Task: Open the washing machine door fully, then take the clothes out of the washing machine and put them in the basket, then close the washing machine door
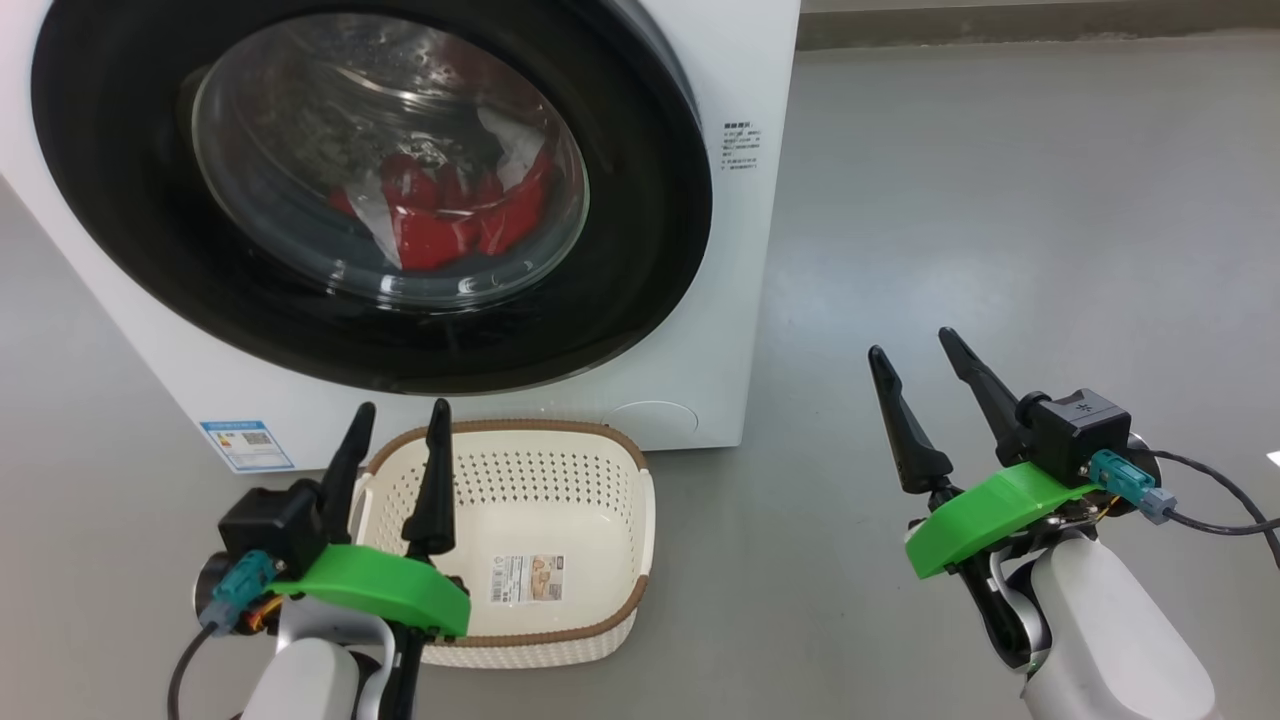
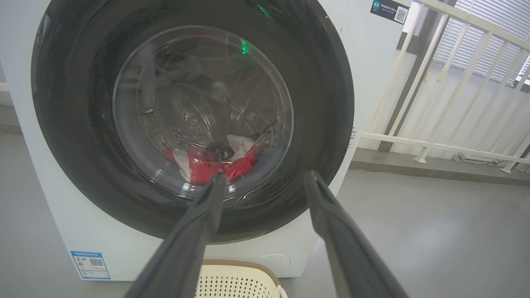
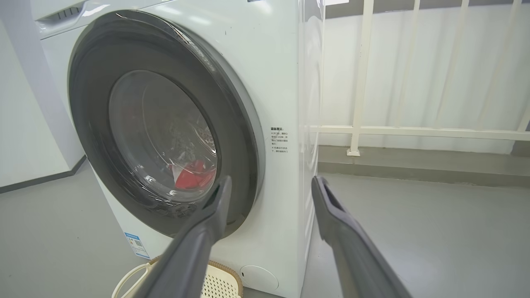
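- The washing machine door [image 1: 640, 200] sits shut on the washing machine [image 1: 745, 300], which stands on the grey floor [image 1: 1000, 250].
- The clothes [image 1: 450, 225] lie in the drum behind the glass.
- The basket [image 1: 625, 500] stands on the floor just before the machine's base.
- The left fingers [image 1: 432, 490] are apart over the basket's left end.
- The right fingers [image 1: 905, 430] are apart over bare floor, right of the machine.

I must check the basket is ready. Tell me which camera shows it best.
The head view: the basket is seen from above, nearly whole, with its label inside; the left gripper covers its left edge. The left wrist view catches its far rim at the bottom edge; the right wrist view, a corner beside a finger.
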### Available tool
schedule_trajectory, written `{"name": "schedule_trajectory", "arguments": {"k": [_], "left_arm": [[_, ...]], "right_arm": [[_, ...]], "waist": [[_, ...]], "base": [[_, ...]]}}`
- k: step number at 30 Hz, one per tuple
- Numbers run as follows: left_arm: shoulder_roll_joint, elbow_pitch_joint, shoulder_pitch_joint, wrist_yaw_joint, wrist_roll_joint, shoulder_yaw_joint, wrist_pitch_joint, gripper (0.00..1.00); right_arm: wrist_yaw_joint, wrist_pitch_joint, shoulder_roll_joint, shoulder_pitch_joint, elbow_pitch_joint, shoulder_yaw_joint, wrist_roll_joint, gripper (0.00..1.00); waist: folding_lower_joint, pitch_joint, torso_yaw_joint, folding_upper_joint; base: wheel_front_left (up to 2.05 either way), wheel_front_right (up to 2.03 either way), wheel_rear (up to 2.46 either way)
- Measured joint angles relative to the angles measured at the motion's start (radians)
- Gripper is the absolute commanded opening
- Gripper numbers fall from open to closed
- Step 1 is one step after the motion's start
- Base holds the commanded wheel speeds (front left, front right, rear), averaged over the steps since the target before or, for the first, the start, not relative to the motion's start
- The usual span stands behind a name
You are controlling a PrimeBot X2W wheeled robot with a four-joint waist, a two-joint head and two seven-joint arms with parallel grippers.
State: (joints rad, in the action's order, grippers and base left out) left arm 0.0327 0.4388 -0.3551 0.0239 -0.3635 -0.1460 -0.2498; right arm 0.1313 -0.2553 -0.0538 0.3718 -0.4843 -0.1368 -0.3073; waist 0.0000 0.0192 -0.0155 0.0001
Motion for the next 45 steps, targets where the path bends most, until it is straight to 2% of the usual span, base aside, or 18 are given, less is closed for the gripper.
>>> {"name": "schedule_trajectory", "arguments": {"k": [9, 10, 11, 12, 13, 14, 18, 28, 37, 45], "left_arm": [[0.0, 0.004, 0.0, 0.0, -0.006, 0.003, 0.0, 1.0], [0.0, 0.005, 0.0, -0.001, -0.006, 0.003, 0.0, 1.0], [0.0, 0.005, 0.0, -0.002, -0.006, 0.003, 0.0, 1.0], [0.0, 0.005, 0.0, -0.001, -0.006, 0.003, 0.0, 1.0], [0.0, 0.004, -0.001, -0.001, -0.005, 0.003, 0.0, 1.0], [0.0, 0.002, -0.001, -0.001, -0.004, 0.003, 0.0, 1.0], [0.0, -0.018, -0.002, 0.003, -0.003, 0.002, 0.0, 1.0], [0.0, -0.096, -0.021, 0.012, 0.002, 0.0, 0.0, 1.0], [0.0, -0.201, -0.041, 0.013, 0.003, -0.017, -0.003, 1.0], [0.0, -0.252, -0.074, 0.018, 0.003, -0.029, -0.003, 1.0]], "right_arm": [[0.0, 0.0, 0.0, 0.005, -0.011, 0.013, 0.0, 1.0], [0.0, 0.0, 0.0, 0.005, -0.012, 0.015, 0.0, 0.79], [0.0, 0.0, -0.001, 0.007, -0.014, 0.016, 0.0, 0.42], [0.0, 0.0, -0.001, 0.007, -0.015, 0.016, 0.0, 0.12], [0.0, 0.0, -0.001, 0.008, -0.014, 0.016, -0.001, 0.12], [0.0, 0.0, -0.001, 0.009, -0.014, 0.016, -0.002, 0.0], [0.0, 0.0, -0.001, 0.037, -0.017, 0.018, -0.047, 0.0], [0.0, 0.0, -0.003, 0.135, -0.035, -0.012, -0.415, 0.0], [0.0, 0.003, -0.004, 0.25, -0.055, -0.039, -0.694, 0.0], [0.0, 0.094, -0.008, 0.341, -0.033, -0.007, -0.895, 0.0]], "waist": [[0.0, 0.011, 0.003, 0.0], [0.0, 0.014, 0.004, 0.0], [0.0, 0.016, 0.005, 0.0], [0.0, 0.019, 0.006, 0.0], [0.0, 0.023, 0.007, 0.0], [0.0, 0.028, 0.008, 0.0], [0.0, 0.047, 0.017, 0.0], [0.0, 0.113, 0.043, 0.0], [0.0, 0.192, 0.068, 0.0], [0.0, 0.269, 0.083, 0.0]], "base": [[0.0, 0.0, 0.0], [0.0, 0.0, 0.0], [0.0, 0.0, 0.0], [0.0, 0.0, 0.0], [0.0, 0.0, 0.0], [0.0, 0.0, 0.0], [0.0, 0.0, 0.0], [0.0, 0.0, 0.0], [0.0, 0.0, 0.0], [0.0, 0.0, 0.0]]}}
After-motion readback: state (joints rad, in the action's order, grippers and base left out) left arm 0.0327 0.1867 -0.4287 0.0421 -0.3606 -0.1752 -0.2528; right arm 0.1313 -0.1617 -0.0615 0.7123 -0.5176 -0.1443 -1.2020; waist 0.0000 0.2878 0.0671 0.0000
